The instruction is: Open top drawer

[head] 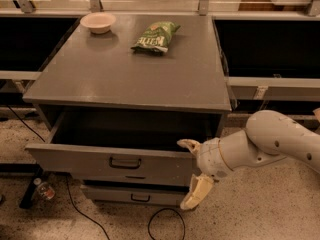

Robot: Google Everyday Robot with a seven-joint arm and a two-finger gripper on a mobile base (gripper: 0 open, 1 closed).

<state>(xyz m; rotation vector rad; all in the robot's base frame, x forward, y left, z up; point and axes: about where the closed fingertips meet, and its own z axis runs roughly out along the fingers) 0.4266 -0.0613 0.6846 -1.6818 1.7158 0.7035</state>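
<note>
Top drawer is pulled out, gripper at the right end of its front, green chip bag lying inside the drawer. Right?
Not quite: the camera view shows the green chip bag lying on the cabinet top, not inside the drawer. The top drawer is pulled out, and the open gripper is at the right end of its front.

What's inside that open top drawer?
The top drawer shows only dark interior; the part behind its front panel is hidden. The gripper sits at its right front corner, fingers spread open.

A grey cabinet (125,79) stands on speckled floor (280,214), dimly lit.
</note>
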